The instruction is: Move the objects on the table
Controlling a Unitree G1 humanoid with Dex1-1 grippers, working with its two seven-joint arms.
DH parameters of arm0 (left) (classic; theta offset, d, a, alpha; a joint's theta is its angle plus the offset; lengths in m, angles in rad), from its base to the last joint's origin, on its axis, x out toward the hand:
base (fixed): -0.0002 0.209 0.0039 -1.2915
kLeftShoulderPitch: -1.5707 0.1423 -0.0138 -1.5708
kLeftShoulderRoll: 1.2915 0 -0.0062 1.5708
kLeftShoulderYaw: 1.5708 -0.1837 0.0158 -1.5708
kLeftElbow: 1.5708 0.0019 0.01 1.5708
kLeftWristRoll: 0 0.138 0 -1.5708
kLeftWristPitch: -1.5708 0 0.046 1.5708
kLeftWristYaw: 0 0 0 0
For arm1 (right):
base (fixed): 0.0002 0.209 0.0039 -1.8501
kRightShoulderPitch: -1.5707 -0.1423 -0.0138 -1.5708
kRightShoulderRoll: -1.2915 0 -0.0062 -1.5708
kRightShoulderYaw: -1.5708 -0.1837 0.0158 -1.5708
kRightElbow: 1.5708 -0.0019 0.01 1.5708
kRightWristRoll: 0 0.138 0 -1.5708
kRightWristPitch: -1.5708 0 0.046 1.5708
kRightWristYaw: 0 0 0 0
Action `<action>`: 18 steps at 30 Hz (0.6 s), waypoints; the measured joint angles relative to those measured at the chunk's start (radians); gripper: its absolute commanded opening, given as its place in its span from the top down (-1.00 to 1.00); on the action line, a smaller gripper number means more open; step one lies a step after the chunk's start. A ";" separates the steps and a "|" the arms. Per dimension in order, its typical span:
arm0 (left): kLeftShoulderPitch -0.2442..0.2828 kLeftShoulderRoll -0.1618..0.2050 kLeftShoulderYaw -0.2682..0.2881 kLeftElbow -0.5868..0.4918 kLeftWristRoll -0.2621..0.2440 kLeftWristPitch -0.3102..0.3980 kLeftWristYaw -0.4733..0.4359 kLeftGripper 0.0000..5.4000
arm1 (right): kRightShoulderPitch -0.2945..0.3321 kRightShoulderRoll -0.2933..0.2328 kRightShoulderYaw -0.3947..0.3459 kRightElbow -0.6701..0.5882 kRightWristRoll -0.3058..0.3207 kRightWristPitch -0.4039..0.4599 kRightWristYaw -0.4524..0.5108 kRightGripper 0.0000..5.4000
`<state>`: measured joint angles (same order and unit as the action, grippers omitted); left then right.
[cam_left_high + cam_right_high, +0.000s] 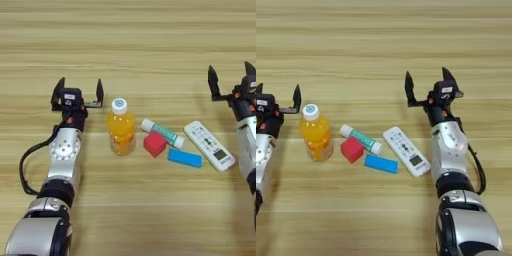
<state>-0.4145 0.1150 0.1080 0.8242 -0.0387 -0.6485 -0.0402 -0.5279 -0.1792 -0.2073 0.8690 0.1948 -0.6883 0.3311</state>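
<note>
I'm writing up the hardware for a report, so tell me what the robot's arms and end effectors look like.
Both arms are silver-grey metal segments joined by black rings. The left end effector and right end effector each have two black pointed fingers on a black wrist block with small orange-red accents. A black cable loops beside each forearm, and the left forearm has a round disc with small holes.

1. Twelve o'clock right round the dial and back again: both views hold only the table [128, 30], the task's own items and the robot, so there is nothing else to call here.
</note>
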 measured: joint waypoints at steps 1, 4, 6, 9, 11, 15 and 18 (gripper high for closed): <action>0.000 0.002 0.002 0.000 -0.004 0.000 -0.004 -1.00 | -0.014 0.000 -0.003 0.019 0.004 -0.002 0.000 -1.00; -0.001 0.013 0.009 0.000 -0.008 0.000 -0.013 -1.00 | -0.026 0.002 -0.006 0.043 0.003 -0.018 -0.005 -1.00; -0.003 0.021 0.023 -0.001 -0.012 0.000 -0.022 -1.00 | -0.029 0.006 -0.009 0.053 0.003 -0.024 -0.019 -1.00; -0.003 0.031 0.039 -0.031 -0.032 0.003 -0.035 -1.00 | -0.036 0.009 -0.011 0.048 -0.003 -0.043 -0.037 -1.00; -0.002 0.045 0.045 -0.071 -0.039 0.008 -0.042 -1.00 | -0.036 0.009 -0.009 0.028 -0.010 -0.047 -0.043 -1.00; 0.044 0.056 0.054 -0.191 -0.056 0.021 -0.064 -1.00 | 0.026 0.010 -0.007 -0.100 -0.011 -0.053 -0.065 -1.00; 0.089 0.055 0.054 -0.248 -0.070 0.033 -0.078 -1.00 | 0.073 0.011 -0.007 -0.165 -0.020 -0.054 -0.086 -1.00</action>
<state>-0.3252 0.1703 0.1621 0.5767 -0.1089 -0.6159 -0.1182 -0.4544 -0.1682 -0.2143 0.7041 0.1748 -0.7418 0.2447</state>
